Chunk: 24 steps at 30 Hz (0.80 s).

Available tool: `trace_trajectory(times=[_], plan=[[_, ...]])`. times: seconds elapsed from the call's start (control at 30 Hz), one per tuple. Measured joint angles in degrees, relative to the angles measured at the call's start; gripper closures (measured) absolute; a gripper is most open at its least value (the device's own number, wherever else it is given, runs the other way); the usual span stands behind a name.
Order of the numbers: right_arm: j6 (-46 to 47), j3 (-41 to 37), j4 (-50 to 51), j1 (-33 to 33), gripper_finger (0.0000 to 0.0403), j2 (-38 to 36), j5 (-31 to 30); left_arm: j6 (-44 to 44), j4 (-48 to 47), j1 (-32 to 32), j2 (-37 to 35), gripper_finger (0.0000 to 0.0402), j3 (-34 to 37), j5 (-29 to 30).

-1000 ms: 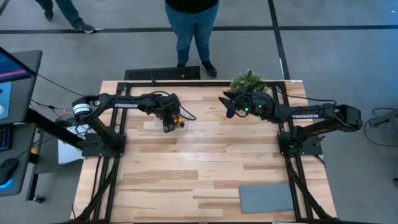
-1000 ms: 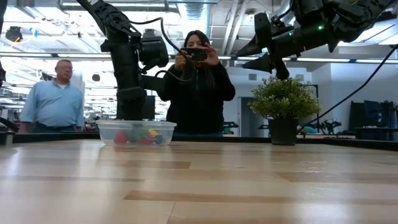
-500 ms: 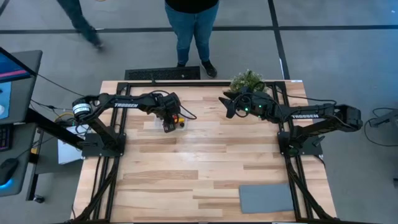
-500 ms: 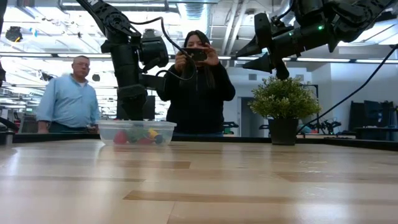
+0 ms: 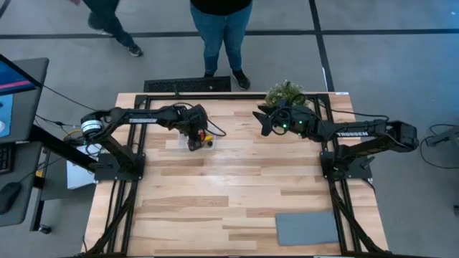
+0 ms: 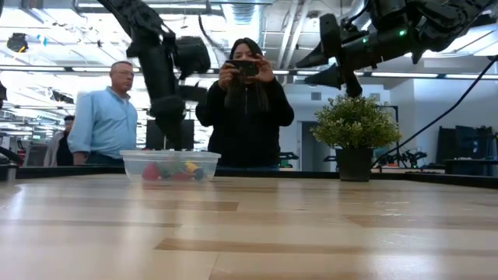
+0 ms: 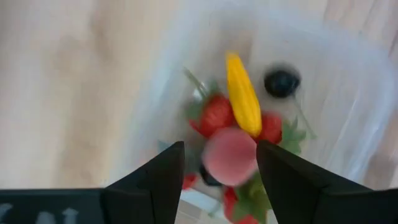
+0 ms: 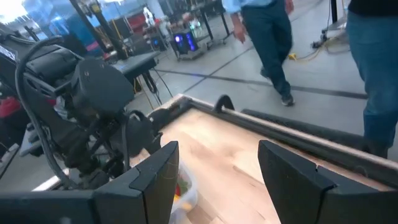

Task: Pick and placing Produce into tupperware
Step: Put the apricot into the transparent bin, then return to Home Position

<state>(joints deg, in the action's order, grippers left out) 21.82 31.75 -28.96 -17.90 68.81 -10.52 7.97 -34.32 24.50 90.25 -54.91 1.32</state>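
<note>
The clear tupperware (image 5: 179, 143) (image 6: 171, 166) rests on its base near the table's far left. Inside it lie red strawberry pieces (image 7: 217, 115), a yellow elongated piece (image 7: 242, 99), a dark berry (image 7: 282, 82) and a pink round piece (image 7: 230, 155). My left gripper (image 5: 193, 142) (image 7: 221, 163) hangs open right over the box, pointing down, with the pink piece showing in the gap between its fingers. My right gripper (image 5: 262, 122) (image 6: 303, 71) (image 8: 219, 168) is open and raised high beside the plant, pointing toward the left arm.
A potted bushy plant (image 5: 285, 93) (image 6: 355, 124) stands at the far edge under the right arm. A flat grey mat (image 5: 306, 228) lies at the near right. One person (image 6: 245, 101) stands behind the far edge; another (image 6: 109, 117) walks behind the left arm.
My left arm has shifted slightly above the tupperware and shows blurred in the low view. The person behind it has walked a little toward the right of that view. My right arm has kept still.
</note>
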Motion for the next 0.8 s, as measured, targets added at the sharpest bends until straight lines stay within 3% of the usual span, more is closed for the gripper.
trace_trajectory(times=[0.33,0.6,0.8], plan=[[-5.3,0.0,2.7,-2.8,0.0159,-14.2,0.0,-1.1,4.0,7.3,-22.3,0.0209,-3.7,0.0],[-9.9,0.0,19.1,-2.9,0.0159,-28.1,-3.4,-1.2,5.6,9.4,-40.6,0.0209,-3.7,0.0],[-8.4,-3.1,24.5,-1.7,0.0159,-36.4,-7.1,-5.9,12.3,9.4,-55.5,0.0209,4.8,0.5]])
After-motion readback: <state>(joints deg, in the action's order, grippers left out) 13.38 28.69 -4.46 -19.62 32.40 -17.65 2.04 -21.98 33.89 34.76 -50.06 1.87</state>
